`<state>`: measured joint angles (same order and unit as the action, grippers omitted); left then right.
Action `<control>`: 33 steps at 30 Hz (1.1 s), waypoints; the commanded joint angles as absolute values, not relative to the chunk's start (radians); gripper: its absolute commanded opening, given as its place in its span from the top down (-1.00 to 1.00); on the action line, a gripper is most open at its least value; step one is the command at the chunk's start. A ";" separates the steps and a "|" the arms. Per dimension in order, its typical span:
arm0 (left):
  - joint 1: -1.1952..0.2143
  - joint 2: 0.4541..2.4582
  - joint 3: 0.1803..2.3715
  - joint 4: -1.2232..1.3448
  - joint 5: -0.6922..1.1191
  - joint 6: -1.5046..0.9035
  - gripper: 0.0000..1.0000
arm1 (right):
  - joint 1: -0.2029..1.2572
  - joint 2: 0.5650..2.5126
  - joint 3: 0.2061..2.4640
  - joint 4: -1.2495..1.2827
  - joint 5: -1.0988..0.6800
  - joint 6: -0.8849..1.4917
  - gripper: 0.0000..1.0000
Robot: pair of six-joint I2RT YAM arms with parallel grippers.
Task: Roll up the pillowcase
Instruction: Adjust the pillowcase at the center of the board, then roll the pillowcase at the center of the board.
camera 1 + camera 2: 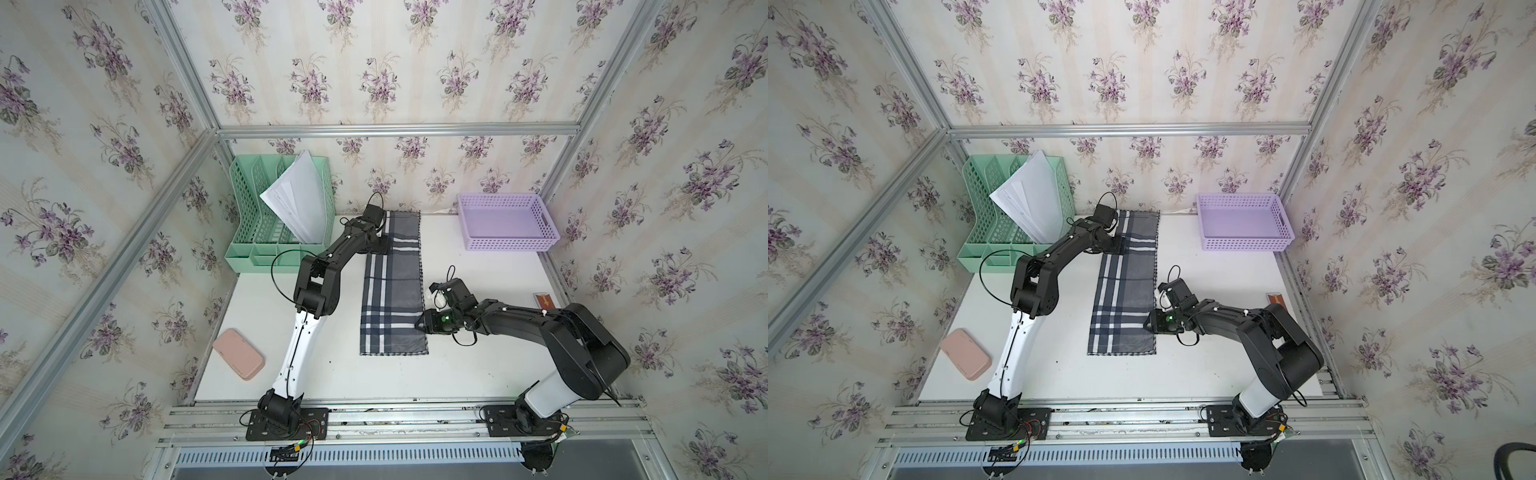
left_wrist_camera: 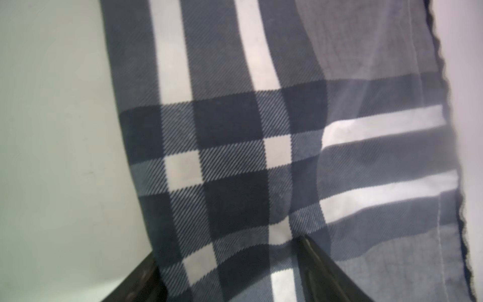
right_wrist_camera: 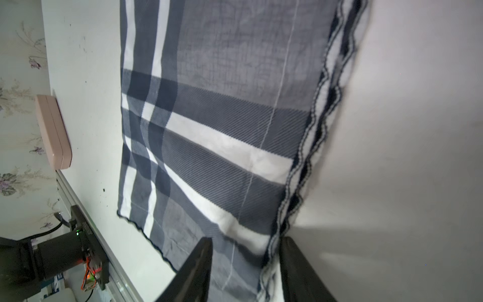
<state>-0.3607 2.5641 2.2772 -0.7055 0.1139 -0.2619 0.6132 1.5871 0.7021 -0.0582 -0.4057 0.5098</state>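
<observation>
Right wrist: parted fingers (image 3: 193, 266) astride pillowcase (image 3: 209, 104) edge.

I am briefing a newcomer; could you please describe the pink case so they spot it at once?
Start at the white table; on the left arm's side, nearer that arm's base than the green file rack, lies the pink case. It is a flat, rounded oblong at the table's edge, the only pink thing.
</observation>
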 commanded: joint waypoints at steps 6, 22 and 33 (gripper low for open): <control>-0.342 2.138 1.872 -0.688 0.046 -0.320 -0.84 | 0.721 1.382 0.725 -0.156 -0.137 0.355 -0.50; -0.250 1.051 0.712 -0.636 0.268 -0.518 -0.62 | 1.285 1.589 0.762 -0.092 0.452 -0.110 -0.51; -0.252 0.920 0.491 -0.573 0.436 -0.605 -0.58 | 1.284 1.701 0.758 -0.065 0.406 -0.206 -0.04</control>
